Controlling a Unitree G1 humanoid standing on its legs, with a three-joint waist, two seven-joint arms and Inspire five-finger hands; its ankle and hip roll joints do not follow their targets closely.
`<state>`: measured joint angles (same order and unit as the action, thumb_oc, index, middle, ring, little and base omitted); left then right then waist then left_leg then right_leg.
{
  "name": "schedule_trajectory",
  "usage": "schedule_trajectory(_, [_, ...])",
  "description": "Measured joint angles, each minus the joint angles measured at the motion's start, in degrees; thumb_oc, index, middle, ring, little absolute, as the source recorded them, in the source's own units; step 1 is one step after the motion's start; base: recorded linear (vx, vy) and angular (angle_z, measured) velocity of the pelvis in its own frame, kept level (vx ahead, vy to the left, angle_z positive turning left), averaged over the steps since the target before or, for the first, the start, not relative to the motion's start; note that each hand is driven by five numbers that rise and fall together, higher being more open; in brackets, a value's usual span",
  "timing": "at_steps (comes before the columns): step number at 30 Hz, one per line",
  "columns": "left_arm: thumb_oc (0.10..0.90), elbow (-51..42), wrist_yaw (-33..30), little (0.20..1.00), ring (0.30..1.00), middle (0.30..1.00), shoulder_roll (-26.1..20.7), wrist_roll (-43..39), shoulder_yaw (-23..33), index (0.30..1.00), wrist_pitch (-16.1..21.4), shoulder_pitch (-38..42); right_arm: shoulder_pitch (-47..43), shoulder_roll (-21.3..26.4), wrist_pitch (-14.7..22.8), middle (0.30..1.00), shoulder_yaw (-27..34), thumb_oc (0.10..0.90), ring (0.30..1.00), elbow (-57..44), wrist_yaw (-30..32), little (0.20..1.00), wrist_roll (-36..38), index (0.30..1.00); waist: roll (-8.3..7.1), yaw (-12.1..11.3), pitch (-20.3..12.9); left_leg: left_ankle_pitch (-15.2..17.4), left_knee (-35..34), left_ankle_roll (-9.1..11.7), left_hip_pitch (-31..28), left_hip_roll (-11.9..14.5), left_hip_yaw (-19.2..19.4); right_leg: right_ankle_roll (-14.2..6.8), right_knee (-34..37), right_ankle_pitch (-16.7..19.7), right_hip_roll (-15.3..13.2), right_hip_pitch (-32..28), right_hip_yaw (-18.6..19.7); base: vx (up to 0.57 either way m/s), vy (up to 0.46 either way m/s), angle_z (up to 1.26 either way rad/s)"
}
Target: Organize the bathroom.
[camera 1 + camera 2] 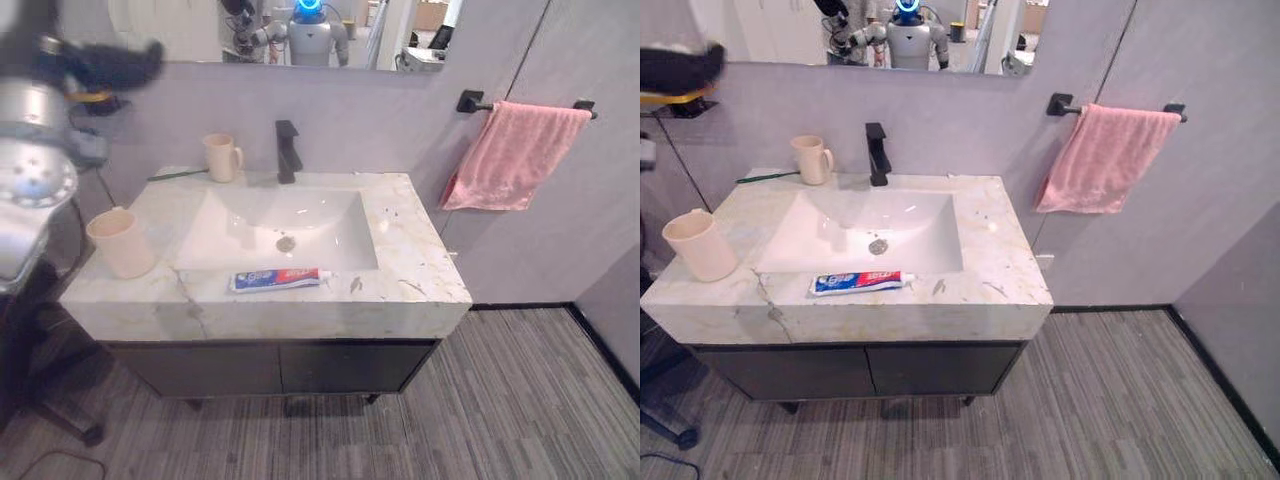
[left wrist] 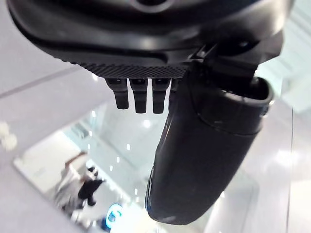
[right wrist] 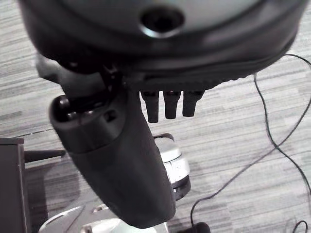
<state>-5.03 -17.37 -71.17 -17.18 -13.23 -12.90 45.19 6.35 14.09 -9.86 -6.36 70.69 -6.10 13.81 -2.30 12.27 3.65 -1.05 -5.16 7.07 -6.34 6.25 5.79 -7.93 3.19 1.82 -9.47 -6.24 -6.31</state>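
Note:
A toothpaste tube lies flat on the marble counter, in front of the white basin. A beige cup stands at the counter's left end. At the back, left of the black faucet, stands a beige mug, and a green toothbrush lies beside it. My left hand is raised by the wall at the mirror's lower left corner, open and holding nothing; its fingers are straight. My right hand hangs over the floor, open and holding nothing.
A pink towel hangs on a black bar on the wall to the right of the counter. A mirror runs above the faucet. A yellow-edged thing sits under my left hand. Dark cabinet doors are below the counter.

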Motion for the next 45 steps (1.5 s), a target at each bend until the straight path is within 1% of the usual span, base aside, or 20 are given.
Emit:
schedule_trajectory(1, [0.8,-0.01,1.64,0.9,0.9,0.9,-0.01,0.11,-1.22,0.9,-0.69,0.85,-0.34,-0.05,-0.12,0.9,-0.01,0.8,0.9,0.3,-0.1,0.9,-0.02,0.9,0.35,0.39,0.22,0.0,0.0,0.0,-0.01,0.0,0.13,0.01,0.01,0.02,0.0,0.07,0.1,-0.02,-0.002,-0.09])
schedule_trajectory(2, [0.8,0.01,4.04,0.9,0.9,0.9,0.01,1.19,-4.04,0.9,-1.97,2.28,-0.85,-0.07,-0.51,0.9,0.0,0.8,0.9,0.39,-0.12,0.9,-0.03,0.9,1.33,0.94,0.63,0.03,0.0,0.03,0.0,0.05,0.3,0.01,0.04,0.04,0.05,0.19,0.17,-0.03,0.003,-0.09])
schedule_trajectory(4, [0.8,1.12,7.7,0.9,0.9,0.9,-0.02,2.94,-8.07,0.9,-2.46,3.94,-0.96,-0.12,-1.28,0.9,-0.38,0.8,0.9,0.48,-0.17,0.9,0.03,0.9,2.61,1.39,0.44,0.08,0.0,0.11,0.02,0.33,0.44,0.08,0.35,0.1,0.32,0.2,0.18,-0.03,0.011,-0.05])
schedule_trajectory(5, [0.8,2.18,9.93,0.9,0.9,0.9,-0.11,4.02,-10.38,0.9,-2.73,5.8,-0.99,-0.21,-1.95,0.9,-0.99,0.8,0.9,0.46,-0.27,0.9,0.03,0.9,2.88,1.44,0.47,0.08,0.0,0.12,0.03,0.49,0.49,0.09,0.45,0.11,0.45,0.21,0.17,0.0,0.0,0.0])
schedule_trajectory(9, [0.8,5.97,19.83,0.9,0.9,0.9,-0.49,4.32,-14.81,0.9,-4.81,10.78,-1.52,-0.23,-3.05,0.9,-1.67,0.8,0.9,0.46,-0.24,0.9,-0.11,0.9,3.01,1.57,0.43,0.08,0.01,0.14,0.09,0.54,0.6,0.31,0.77,0.27,0.53,0.21,0.19,0.0,0.0,0.0])
schedule_trajectory(11, [0.8,8.47,24.5,0.9,0.9,0.9,-1.38,4.43,-17.35,0.9,-4.96,12.16,-1.68,-0.25,-3.36,0.9,-1.75,0.8,0.9,0.45,-0.11,0.9,-0.11,0.9,3.0,1.62,0.42,0.08,0.01,0.14,0.01,0.52,0.73,0.37,0.77,0.31,0.51,0.22,0.27,0.0,0.0,0.0])
schedule_trajectory(12, [0.8,10.75,29.32,0.9,0.9,0.9,-1.53,4.72,-19.17,0.9,-5.5,12.79,-1.66,-0.25,-3.46,0.9,-2.11,0.8,0.9,0.46,-0.03,0.9,-0.11,0.9,2.97,1.85,0.4,0.09,0.01,0.16,0.02,0.51,0.77,0.38,0.78,0.32,0.49,0.26,0.28,0.0,0.0,0.0])
schedule_trajectory(13, [0.8,11.44,30.91,0.9,0.9,0.9,-1.69,5.0,-19.97,0.9,-5.65,12.91,-1.73,-0.25,-3.5,0.9,-2.12,0.8,0.9,0.44,-0.01,0.9,-0.11,0.9,2.97,1.81,0.39,0.07,0.01,0.15,0.01,0.52,0.76,0.39,0.78,0.33,0.5,0.26,0.29,-0.03,0.023,-0.02])
schedule_trajectory(15, [0.8,13.76,38.89,0.9,0.9,0.9,-1.92,6.75,-23.67,0.9,-6.19,12.96,-1.76,-0.31,-3.71,0.9,-2.17,0.8,0.9,0.46,0.23,0.9,-0.31,0.9,2.97,1.84,0.16,0.07,0.0,0.16,0.14,0.52,0.93,0.43,0.75,0.37,0.51,0.59,0.46,-0.02,0.02,-0.04])
schedule_trajectory(16, [0.8,14.08,40.51,0.9,0.9,0.9,-1.92,6.86,-24.46,0.9,-6.18,12.94,-1.74,-0.31,-3.87,0.9,-2.16,0.8,0.9,0.45,0.26,0.9,-0.5,0.9,3.0,1.77,-0.08,0.06,0.0,0.16,0.3,0.52,0.97,0.43,0.73,0.39,0.51,0.84,0.49,0.0,0.0,0.0])
schedule_trajectory(18, [0.8,14.7,46.54,0.9,0.9,0.9,-1.8,9.26,-27.16,0.9,-6.18,12.79,-1.9,-0.33,-4.48,0.9,-2.16,0.8,0.9,0.48,0.29,0.9,-0.75,0.9,3.01,1.86,-0.51,-0.1,0.02,0.13,0.95,0.52,1.01,0.46,0.73,0.63,0.51,1.45,0.52,0.0,0.0,0.0])
schedule_trajectory(19, [0.8,14.7,46.54,0.9,0.9,0.9,-1.8,9.26,-27.16,0.9,-6.18,12.79,-1.9,-0.33,-4.48,0.9,-2.16,0.8,0.9,0.48,0.29,0.9,-0.75,0.9,3.01,1.86,-0.51,-0.1,0.02,0.13,0.95,0.52,1.01,0.46,0.73,0.63,0.51,1.45,0.52,0.0,0.0,0.0])
schedule_trajectory(20, [0.8,14.89,49.86,0.9,0.9,0.9,-1.21,11.36,-28.11,0.9,-6.21,12.68,-2.03,-0.36,-4.59,0.9,-2.17,0.8,0.9,0.48,0.28,0.9,-1.96,0.9,2.97,1.88,-0.53,-0.1,0.02,0.12,0.98,0.51,1.07,0.46,0.73,0.64,0.51,1.53,0.58,0.0,0.0,0.0])
schedule_trajectory(22, [0.8,15.21,52.31,0.9,0.9,0.9,-0.55,12.74,-28.23,0.9,-6.23,12.64,-2.36,-0.37,-4.87,0.9,-2.18,0.8,0.9,0.48,0.31,0.9,-2.14,0.9,3.01,1.84,-0.6,-0.11,0.02,0.12,1.0,0.52,1.19,0.45,0.73,0.65,0.51,1.67,0.66,0.0,0.0,0.0])
schedule_trajectory(25, [0.8,16.16,54.42,0.9,0.9,0.9,0.96,13.84,-28.2,0.9,-6.62,12.36,-2.72,-0.28,-5.99,0.9,-2.6,0.8,0.9,0.5,0.38,0.9,-2.21,0.9,3.15,1.85,-0.88,-0.12,0.02,0.11,0.98,0.52,1.31,0.45,0.73,0.66,0.53,1.72,0.82,0.0,0.001,-0.01])
schedule_trajectory(29, [0.8,16.35,56.84,0.9,0.9,0.9,1.91,15.63,-28.09,0.9,-7.44,9.39,-2.77,-0.27,-6.19,0.9,-2.65,0.8,0.9,0.53,0.36,0.9,-2.21,0.9,3.49,2.02,-1.15,-0.12,0.03,0.11,0.92,0.53,1.81,0.44,0.73,0.75,0.56,1.96,1.36,0.01,0.014,-0.07])
schedule_trajectory(33, [0.8,16.87,57.55,0.9,0.9,0.9,3.4,17.33,-26.55,0.9,-7.53,3.2,-2.77,-0.25,-6.4,0.9,-2.68,0.8,0.9,0.51,0.34,0.9,-2.22,0.9,4.01,2.06,-1.49,-0.14,0.01,0.08,0.9,0.52,2.25,0.39,0.82,1.02,0.58,2.24,1.94,0.0,0.019,-0.06])
schedule_trajectory(38, [0.8,16.91,57.23,0.9,0.9,0.9,3.5,17.83,-26.2,0.9,-7.56,-2.09,-2.72,-0.23,-6.86,0.9,-2.97,0.8,0.9,0.51,0.4,0.9,-2.22,0.9,4.45,1.89,-1.85,-0.23,0.02,0.03,1.12,0.51,2.35,0.34,0.93,1.14,0.6,2.56,2.02,0.0,0.0,0.0])
schedule_trajectory(44, [0.8,17.69,54.51,0.9,0.9,0.9,4.04,18.95,-25.92,0.9,-7.22,-3.2,-2.72,-0.23,-6.84,0.9,-3.4,0.8,0.9,0.53,0.49,0.9,-2.28,0.9,4.68,1.52,-2.15,-0.5,0.04,-0.03,1.84,0.51,2.33,0.36,0.93,1.38,0.6,3.27,2.02,-0.03,-0.008,0.0])
schedule_trajectory(45, [0.8,18.65,53.56,0.9,0.9,0.9,5.41,19.93,-24.38,0.9,-7.17,-3.58,-2.7,-0.23,-6.79,0.9,-3.42,0.8,0.9,0.52,0.58,0.9,-2.27,0.9,4.73,1.3,-2.2,-0.51,0.04,-0.03,1.78,0.52,2.3,0.36,0.92,1.38,0.63,3.19,2.01,0.0,0.0,0.0])
